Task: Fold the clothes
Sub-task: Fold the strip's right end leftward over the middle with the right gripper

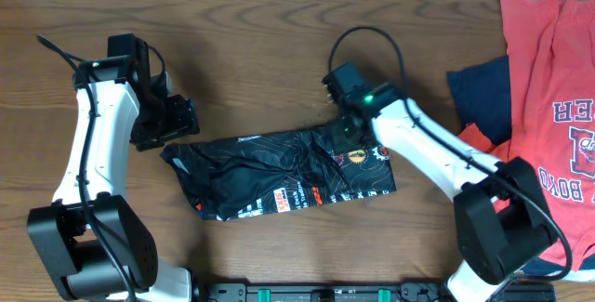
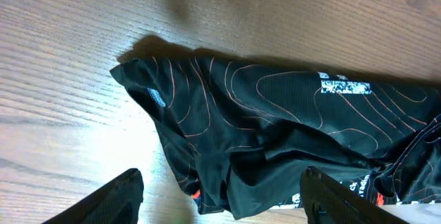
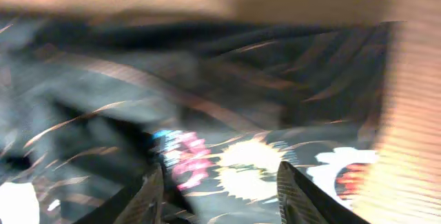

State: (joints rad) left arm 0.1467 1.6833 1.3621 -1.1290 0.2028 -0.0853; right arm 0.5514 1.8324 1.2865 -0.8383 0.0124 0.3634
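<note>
Jersey (image 1: 279,177) lies bunched mid-surface (image 1: 260,42): thin, slick, floppy (light too). Left hand (image 2: 217,200) gapes empty at its 9 o'clock end; right hand (image 3: 220,193), at 2 o'clock, seems parted. Pinch edge corners.

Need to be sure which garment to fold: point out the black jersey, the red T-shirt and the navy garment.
black jersey (image 1: 270,177): overhead view, middle of its body.
red T-shirt (image 1: 544,60): overhead view, plain upper part.
navy garment (image 1: 483,98): overhead view, exposed middle.
</note>
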